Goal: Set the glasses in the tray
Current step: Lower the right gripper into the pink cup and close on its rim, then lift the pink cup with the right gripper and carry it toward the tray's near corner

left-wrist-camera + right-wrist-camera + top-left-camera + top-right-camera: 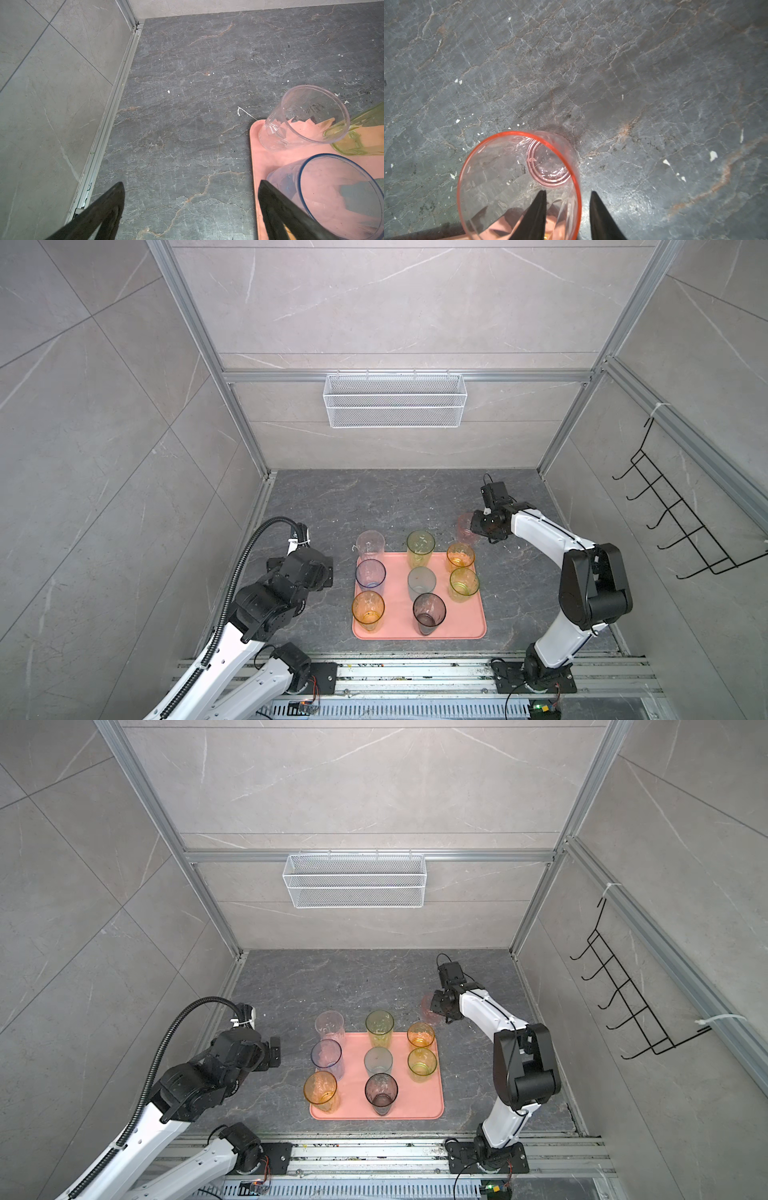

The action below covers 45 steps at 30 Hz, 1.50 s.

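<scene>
The salmon-pink tray (461,622) (419,1102) lies on the dark stone floor and holds several glasses, among them a clear one (370,545) (301,116), a blue-rimmed one (370,572) (336,193), an amber one (368,608) and a smoky one (429,612). A pink glass (464,526) (427,1006) (500,176) stands upright on the floor just beyond the tray's far right corner. My right gripper (478,526) (569,192) straddles its rim, one finger inside and one outside, with a gap still showing. Left of the tray, my left gripper (326,572) (191,182) is wide open and holds nothing.
A white wire-mesh basket (395,400) hangs on the back wall, and a black hook rack (681,514) on the right wall. Aluminium frame rails run along the floor edges. A tall green glass (420,547) and a short amber one (460,556) stand nearest the pink glass.
</scene>
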Each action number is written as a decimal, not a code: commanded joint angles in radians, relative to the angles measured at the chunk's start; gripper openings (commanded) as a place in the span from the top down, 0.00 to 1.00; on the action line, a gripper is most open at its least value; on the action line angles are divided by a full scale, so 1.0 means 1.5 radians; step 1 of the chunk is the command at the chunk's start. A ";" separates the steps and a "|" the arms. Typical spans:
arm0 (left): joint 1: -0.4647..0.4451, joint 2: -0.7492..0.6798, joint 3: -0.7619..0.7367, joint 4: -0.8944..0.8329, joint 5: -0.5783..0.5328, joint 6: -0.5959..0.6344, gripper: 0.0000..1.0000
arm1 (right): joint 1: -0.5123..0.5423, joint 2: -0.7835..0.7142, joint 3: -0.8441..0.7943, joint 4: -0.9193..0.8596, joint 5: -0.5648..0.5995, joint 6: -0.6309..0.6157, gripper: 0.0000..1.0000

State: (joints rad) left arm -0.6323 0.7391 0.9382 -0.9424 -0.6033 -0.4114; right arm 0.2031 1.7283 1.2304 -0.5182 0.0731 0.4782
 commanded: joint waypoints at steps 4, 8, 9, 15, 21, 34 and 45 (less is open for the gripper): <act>0.005 -0.001 -0.001 0.007 -0.001 -0.005 0.00 | -0.005 0.015 -0.004 0.009 -0.012 0.008 0.68; 0.005 -0.002 -0.001 0.007 -0.001 -0.005 0.00 | -0.007 0.020 -0.004 0.009 -0.015 0.009 0.69; 0.004 -0.002 -0.001 0.007 -0.001 -0.005 0.00 | -0.007 0.022 -0.004 0.010 -0.016 0.009 0.69; 0.005 -0.001 -0.001 0.007 -0.001 -0.004 0.00 | -0.010 0.027 -0.002 0.011 -0.023 0.009 0.75; 0.005 0.000 -0.001 0.008 0.000 -0.005 0.00 | -0.011 0.023 -0.002 0.009 -0.026 0.006 0.85; 0.006 0.001 0.000 0.009 0.002 -0.005 0.00 | -0.011 -0.027 0.005 -0.025 -0.028 -0.010 1.00; 0.008 0.000 0.000 0.011 0.006 -0.003 0.00 | -0.011 -0.116 0.032 -0.120 -0.005 -0.045 1.00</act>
State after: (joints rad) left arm -0.6273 0.7395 0.9382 -0.9424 -0.5987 -0.4114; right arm 0.1894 1.6066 1.2369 -0.6285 0.0448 0.4416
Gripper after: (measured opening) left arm 0.997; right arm 0.068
